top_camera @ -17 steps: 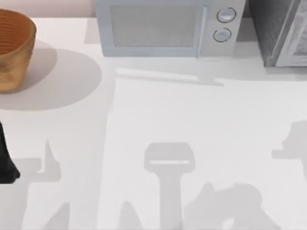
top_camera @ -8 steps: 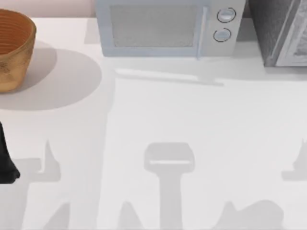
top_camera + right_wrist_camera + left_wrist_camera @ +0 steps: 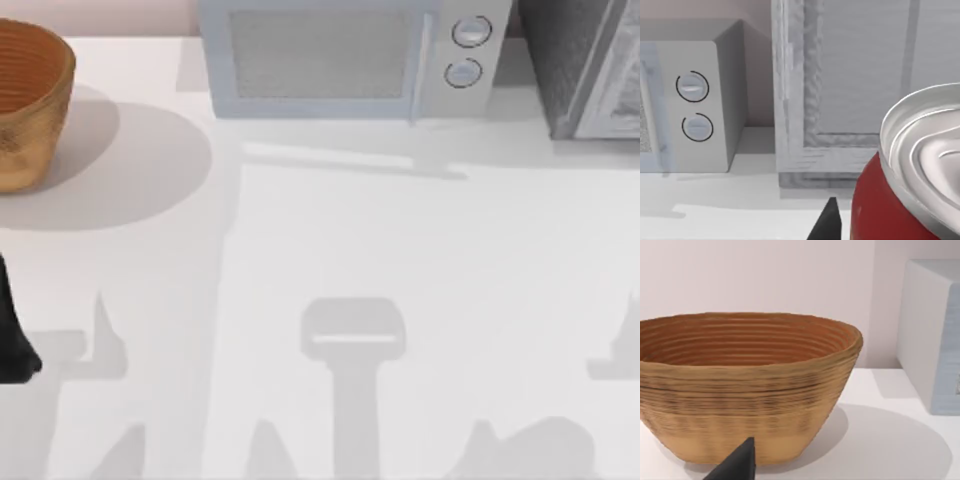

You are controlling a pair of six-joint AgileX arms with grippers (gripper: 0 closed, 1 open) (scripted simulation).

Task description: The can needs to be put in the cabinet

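- At the left edge of the top view my left arm [image 3: 12, 335] sits parked beside the basket [image 3: 30, 100], unmoved over the last second; whether its hand is spread I cannot tell.
- Centre: the microwave [image 3: 345, 60] and surface [image 3: 400, 240] are unchanged.
- Right: my arm's shadow has slid off towards the lower right. In the right wrist view the can [image 3: 910, 180] sits close up before the cabinet [image 3: 860, 80], door apparently closed. I judge it carried, though I cannot tell that hand's state.
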